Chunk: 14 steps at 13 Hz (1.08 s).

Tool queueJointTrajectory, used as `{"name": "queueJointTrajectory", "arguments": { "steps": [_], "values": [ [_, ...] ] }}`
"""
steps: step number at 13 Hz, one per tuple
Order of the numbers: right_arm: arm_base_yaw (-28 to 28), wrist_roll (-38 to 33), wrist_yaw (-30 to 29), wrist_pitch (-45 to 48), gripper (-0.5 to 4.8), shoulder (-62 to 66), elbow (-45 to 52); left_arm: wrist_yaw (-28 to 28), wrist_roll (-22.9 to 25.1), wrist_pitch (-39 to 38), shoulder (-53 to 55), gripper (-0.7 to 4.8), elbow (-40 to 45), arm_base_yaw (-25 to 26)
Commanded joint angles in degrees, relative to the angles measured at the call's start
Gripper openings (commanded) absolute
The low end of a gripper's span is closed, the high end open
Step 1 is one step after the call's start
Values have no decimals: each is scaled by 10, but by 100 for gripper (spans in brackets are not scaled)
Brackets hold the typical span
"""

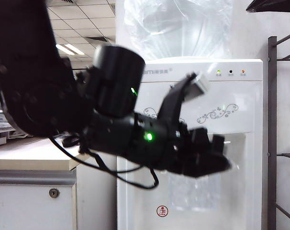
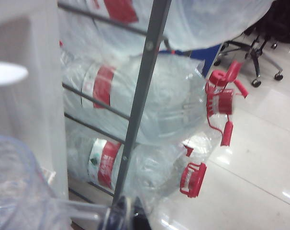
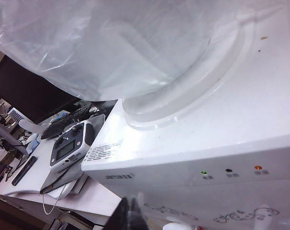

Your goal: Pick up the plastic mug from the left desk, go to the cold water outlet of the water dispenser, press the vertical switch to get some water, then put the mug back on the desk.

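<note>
Clear mug held in the dispenser's recess.
The left gripper [image 1: 217,160], jaws clamped on the see-through plastic mug [image 1: 193,191], holds it inside the recess of the white water dispenser [image 1: 240,96], right of the beige left desk [image 1: 25,153]. The right gripper [image 3: 128,216], jaws closed and empty, hangs by the dispenser's top. A grey bottle rack [image 1: 273,120] stands close on the right.
</note>
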<state>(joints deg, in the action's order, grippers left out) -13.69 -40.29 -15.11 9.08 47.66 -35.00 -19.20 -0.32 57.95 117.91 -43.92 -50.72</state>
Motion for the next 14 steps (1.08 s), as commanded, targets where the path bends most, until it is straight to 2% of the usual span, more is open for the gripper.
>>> {"name": "queueJointTrajectory", "arguments": {
  "steps": [1, 6, 8, 9, 14],
  "values": [
    [0, 0, -10, 10, -8, -2, -3, -16, -6, 10, 26, -6, -30, 0],
    [1, 0, -16, 15, -8, -2, -4, -27, -6, -62, 65, -6, -97, 0],
    [1, 0, -16, 15, -8, -2, -4, -25, -7, -69, 75, -6, -104, 1],
    [1, 0, -16, 15, -8, -2, -4, -25, -22, -75, 82, -6, -120, 2],
    [1, 3, -29, 9, -8, -3, -29, -25, -34, -133, 122, -6, -198, 4]
  ]
}}
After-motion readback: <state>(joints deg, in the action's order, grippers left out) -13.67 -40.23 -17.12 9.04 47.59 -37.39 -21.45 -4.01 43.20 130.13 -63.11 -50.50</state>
